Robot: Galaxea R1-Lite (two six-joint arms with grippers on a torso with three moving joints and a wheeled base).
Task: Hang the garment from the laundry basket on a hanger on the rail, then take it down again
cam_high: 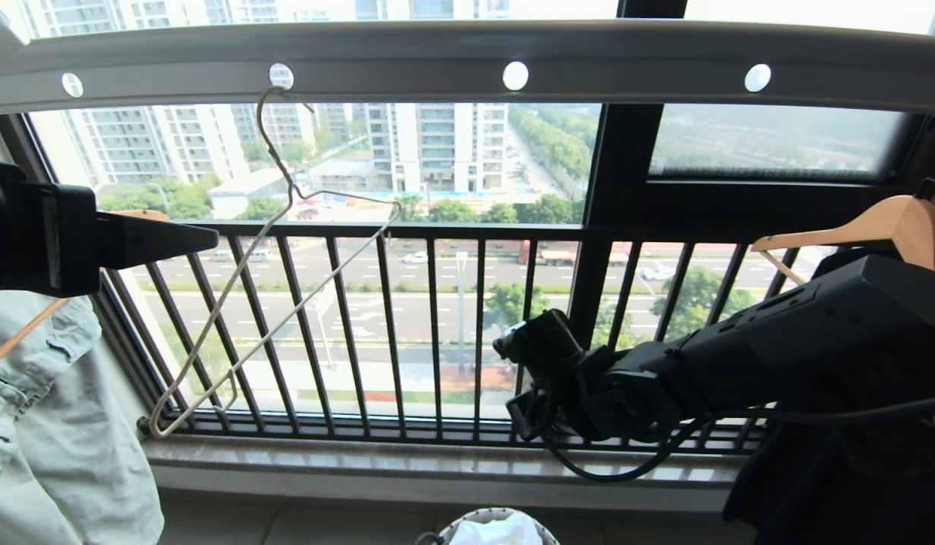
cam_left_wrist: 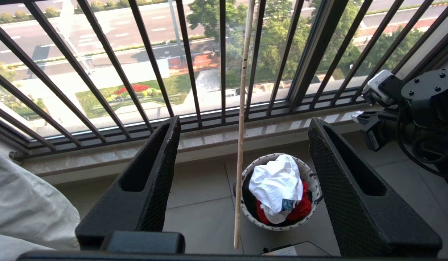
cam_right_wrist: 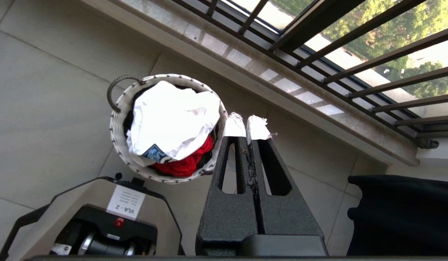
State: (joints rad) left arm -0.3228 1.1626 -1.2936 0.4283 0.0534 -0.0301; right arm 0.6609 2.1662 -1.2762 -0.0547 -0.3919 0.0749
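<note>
- Head view: the grey perforated rail point(cam_high: 467, 64) is seen running across the top of the frame, and the thin wire hanger point(cam_high: 274, 269) is hooked into its second hole from the left, hanging tilted with its lower end down at the lower left, bare of any cloth
- The left gripper point(cam_high: 160, 238) is seen at the left edge, at mid height, near the hanger's sloping wire but apart from it; only one dark finger is shown here
- A pale denim garment point(cam_high: 51, 424) is draped at the lower left; a wooden hanger point(cam_high: 883, 223) is seen at the right edge, above the right arm point(cam_high: 740, 371)
- The rim of the laundry basket point(cam_high: 491, 527) is cut by the bottom edge at centre, with white cloth inside
- Left wrist view: the left gripper's fingers point(cam_left_wrist: 151, 174) are spread wide, and nothing is held; the hanger's wire point(cam_left_wrist: 241, 127) is seen as a straight pale line between them, touching neither
- The white T-shirt point(cam_left_wrist: 276, 185) is seen crumpled in the basket at lower centre, on top of a red cloth point(cam_left_wrist: 301, 210)
- Right wrist view: the right gripper point(cam_right_wrist: 247, 127) is pressed together at centre, empty, with white-wrapped tips point(cam_right_wrist: 258, 127)
- The basket is placed left of centre on the tiled floor point(cam_right_wrist: 46, 90), the T-shirt's blue logo facing the lower edge
</note>
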